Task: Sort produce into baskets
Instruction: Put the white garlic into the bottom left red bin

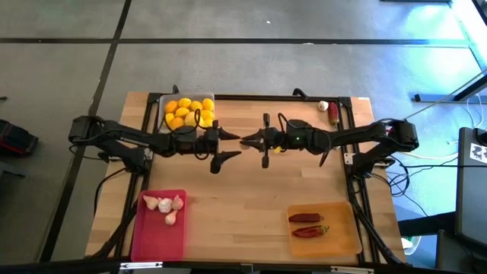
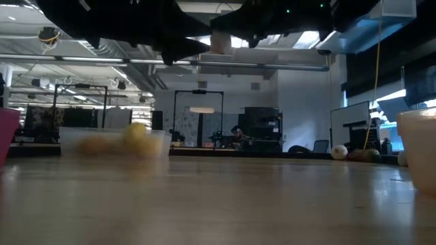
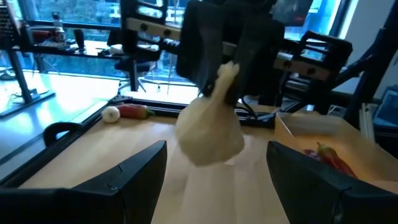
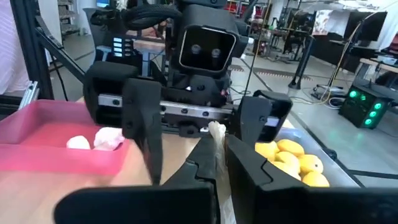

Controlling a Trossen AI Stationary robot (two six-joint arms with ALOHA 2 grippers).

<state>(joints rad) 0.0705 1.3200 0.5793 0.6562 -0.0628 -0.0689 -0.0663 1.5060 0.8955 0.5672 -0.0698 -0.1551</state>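
Above the wooden table (image 1: 243,198), the right gripper (image 1: 245,140) pinches a garlic bulb (image 3: 210,134) just in front of the left gripper's (image 1: 228,144) wide-spread fingers.

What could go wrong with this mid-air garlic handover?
1. The right gripper pinches the garlic only by its thin stem, so it may slip out and fall to the table.
2. The left gripper is open just short of the garlic; if the right lets go before it shuts, the garlic likely drops.
3. The grippers are nearly tip to tip and might bump.
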